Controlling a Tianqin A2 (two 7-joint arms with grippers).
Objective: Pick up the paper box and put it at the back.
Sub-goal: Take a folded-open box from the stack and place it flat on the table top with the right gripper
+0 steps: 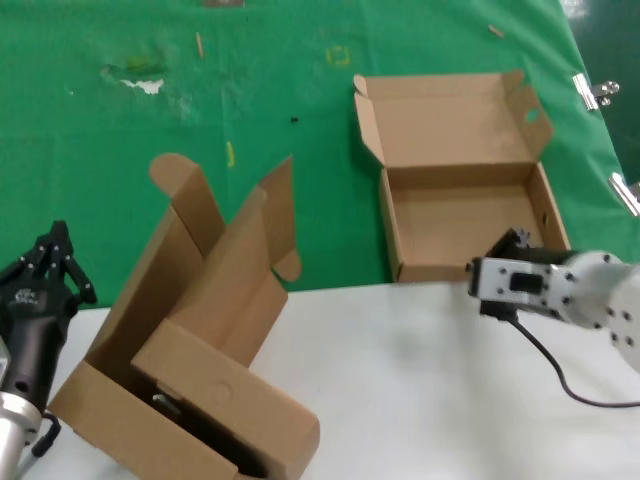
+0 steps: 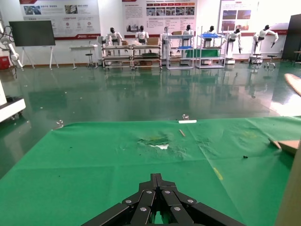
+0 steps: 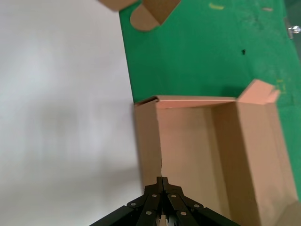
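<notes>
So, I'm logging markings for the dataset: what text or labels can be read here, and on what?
None can be read.
Wall posters behind the table: print too small to read.
Paper box: plain cardboard, no print showing.
Nested boxes: no print showing.
Green cloth: stains and scraps only.

Left claw (image 2: 157,181) with fingertips pinched together low over green cloth-covered worktop (image 2: 94,160), torn stained patch (image 2: 157,142) ahead, cardboard edge (image 2: 288,146) alongside
</notes>
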